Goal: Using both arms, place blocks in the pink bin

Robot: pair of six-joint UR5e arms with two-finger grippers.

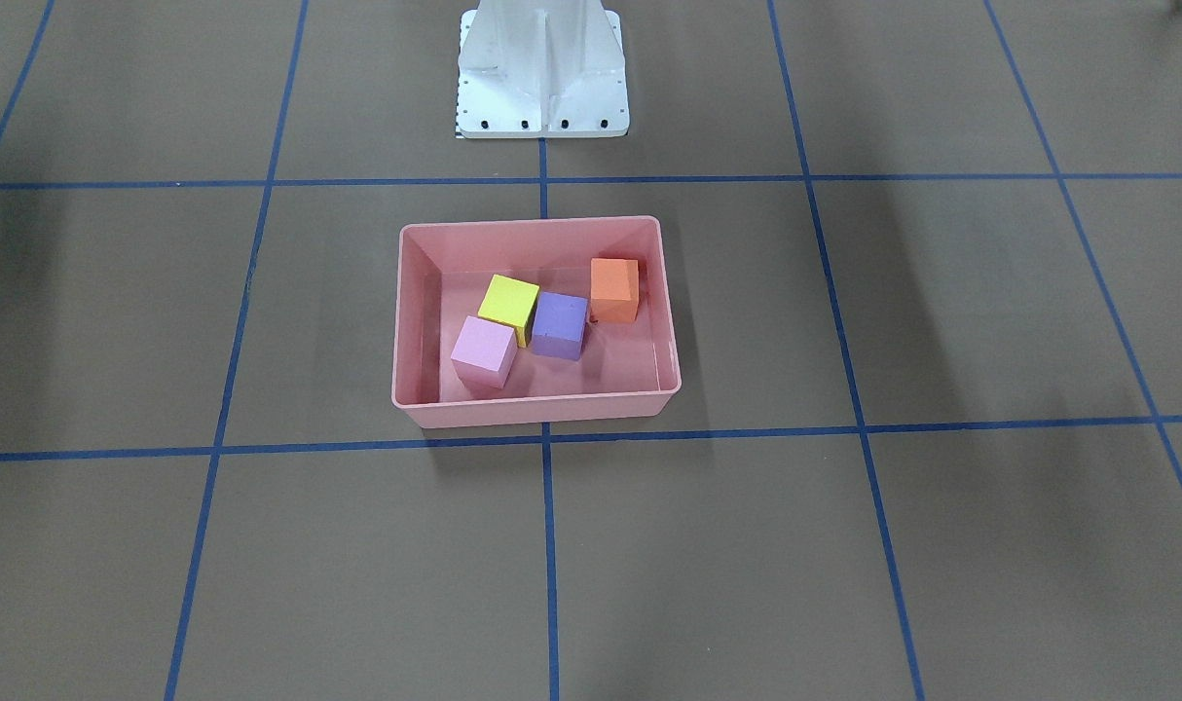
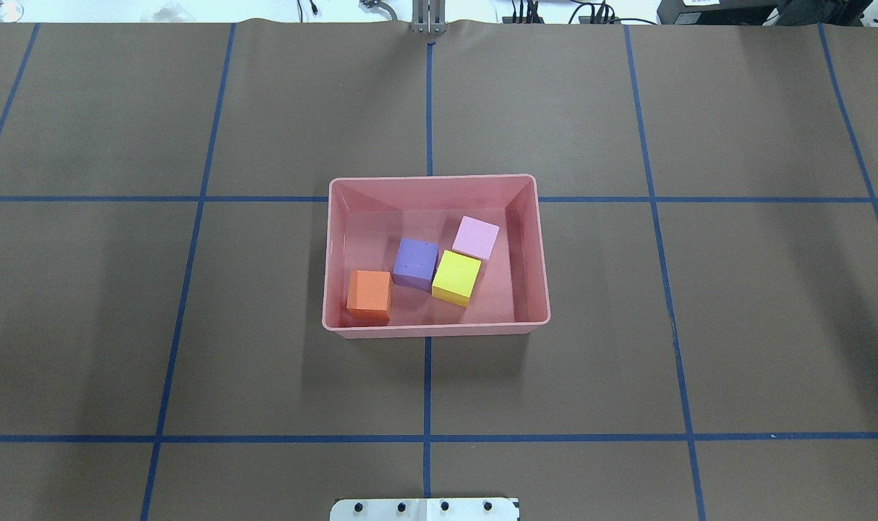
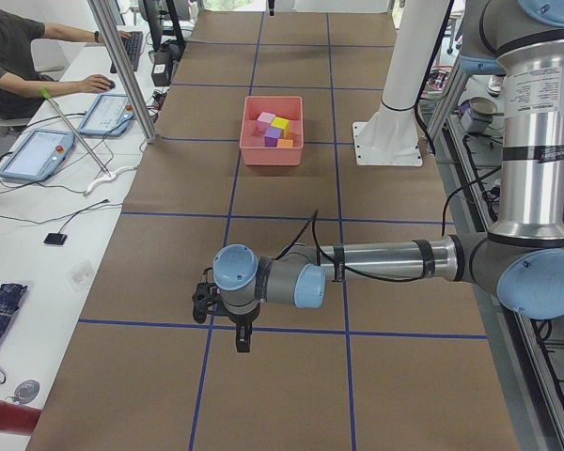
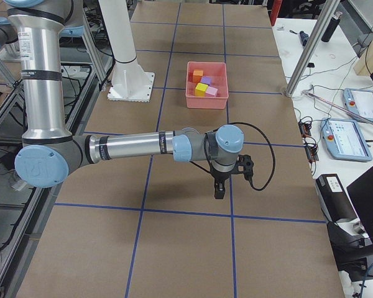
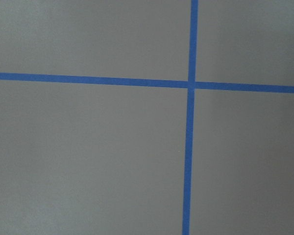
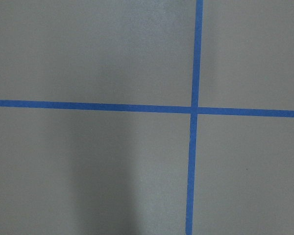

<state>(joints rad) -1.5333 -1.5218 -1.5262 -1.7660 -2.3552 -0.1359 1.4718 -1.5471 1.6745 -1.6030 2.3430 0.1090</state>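
4 blocks [image 2: 416,264] in bin [image 2: 439,331], far from left claw [image 3: 242,344] and right claw [image 4: 218,192]; opening of both unclear.

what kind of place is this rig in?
Probably a robotics lab: a robot arm over a table gridded with blue tape, and a person at a side bench with control tablets.

You get even, soft light from above on the counter [image 2: 735,325]. In the overhead view the bin [image 2: 439,330] throws a faint shadow toward 6 o'clock, and broad dim bands lie at 3 and 9. Both wrist views look sharp.
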